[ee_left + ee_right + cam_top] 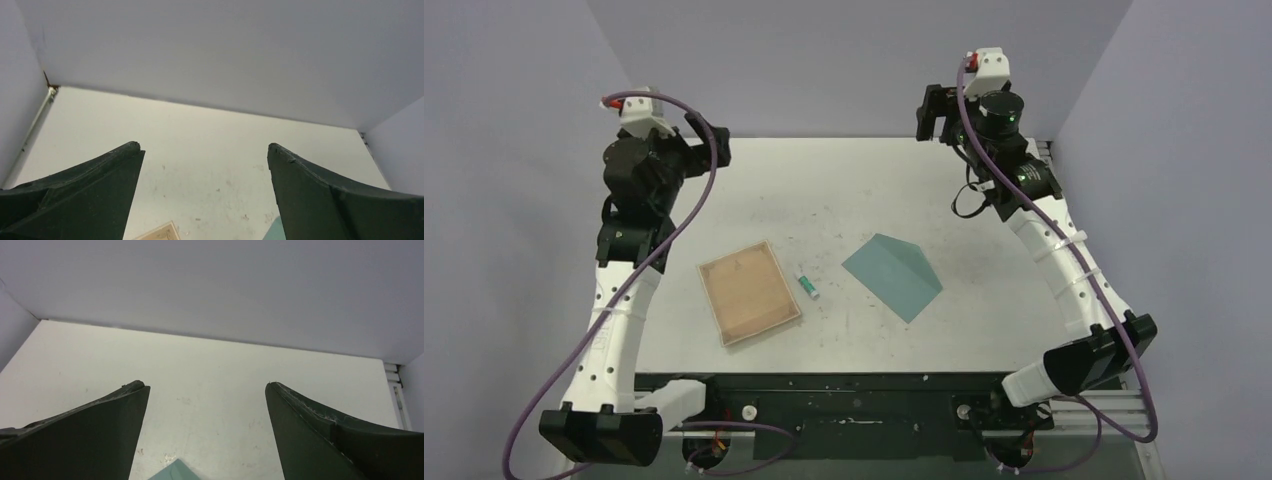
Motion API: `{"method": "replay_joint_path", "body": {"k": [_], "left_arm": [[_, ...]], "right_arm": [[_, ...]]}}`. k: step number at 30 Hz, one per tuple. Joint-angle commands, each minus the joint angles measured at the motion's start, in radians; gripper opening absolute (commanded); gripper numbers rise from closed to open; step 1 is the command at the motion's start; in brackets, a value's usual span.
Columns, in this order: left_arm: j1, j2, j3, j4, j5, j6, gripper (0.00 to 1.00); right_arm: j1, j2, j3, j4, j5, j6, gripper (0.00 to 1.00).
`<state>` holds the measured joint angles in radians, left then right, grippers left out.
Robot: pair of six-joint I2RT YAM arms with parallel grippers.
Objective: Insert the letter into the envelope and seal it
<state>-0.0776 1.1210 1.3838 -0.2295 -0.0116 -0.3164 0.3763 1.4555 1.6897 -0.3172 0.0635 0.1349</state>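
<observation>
**Top view.** The letter point(749, 291) lies flat on the table point(824, 190), left of centre toward the near edge and askew to that edge. The envelope point(892, 275) lies flat right of centre, apart from the letter, with 1 crease across it. A small glue tube point(807, 285) lies between the 2 sheets, just beside the letter's right side. Nothing is inserted or sealed yet.

Likely hazards:
- Both sheets lie flush on the surface, so fingertips may skid over an edge and push the sheet away rather than lift it.
- A sweep toward the letter could knock the tube.
- The letter looks about as wide as the envelope, so a skewed entry would probably jam or crumple at the mouth.

Both arms are raised well above the table. The left gripper point(707, 138) is near the far-left corner and the right gripper point(932, 110) is over the far edge, right of centre. Neither touches anything.

**Left wrist view.** The left gripper point(202, 150) has its 2 fingers spread wide with nothing between them, and it is aimed at the far edge. A corner of the letter point(160, 233) and a corner of the envelope point(272, 234) show at the bottom.

**Right wrist view.** The right gripper point(206, 385) is likewise spread wide and empty, facing the far edge. Only a tip of the envelope point(172, 472) shows below it.
</observation>
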Motion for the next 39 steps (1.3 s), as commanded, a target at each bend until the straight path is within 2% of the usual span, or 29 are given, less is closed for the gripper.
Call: {"method": "replay_joint_path", "body": {"k": [1,7,12,15,23,28,33,36,39], "left_arm": [[-0.001,-0.016,-0.11,0.096,0.093,-0.062,0.96],[-0.001,-0.01,-0.239,0.164,0.111,-0.092,0.96],[-0.001,-0.01,-0.35,0.204,0.112,-0.107,0.96],[0.006,-0.023,-0.409,0.162,0.112,-0.149,0.96],[0.015,-0.14,-0.576,-0.044,0.143,-0.241,1.0],[0.019,-0.257,-0.742,-0.163,0.133,-0.329,0.82],[0.022,-0.345,-0.905,-0.168,0.21,-0.457,0.67],[0.025,-0.366,-0.982,-0.166,0.251,-0.584,0.56],[0.025,-0.356,-1.069,-0.111,0.318,-0.68,0.43]], "right_arm": [[-0.004,0.029,-0.068,-0.034,0.0,0.073,0.9],[-0.01,0.061,-0.19,-0.084,-0.051,0.13,0.9],[0.008,0.12,-0.253,-0.089,-0.222,0.202,0.9],[0.082,0.161,-0.267,-0.032,-0.324,0.274,0.91],[0.372,0.325,-0.249,0.109,-0.333,0.451,0.95],[0.49,0.402,-0.283,0.176,-0.284,0.647,0.98],[0.596,0.4,-0.395,0.183,-0.203,0.885,0.86],[0.624,0.397,-0.421,0.106,-0.158,1.0,0.83],[0.635,0.391,-0.474,0.125,-0.175,1.127,0.81]]}}
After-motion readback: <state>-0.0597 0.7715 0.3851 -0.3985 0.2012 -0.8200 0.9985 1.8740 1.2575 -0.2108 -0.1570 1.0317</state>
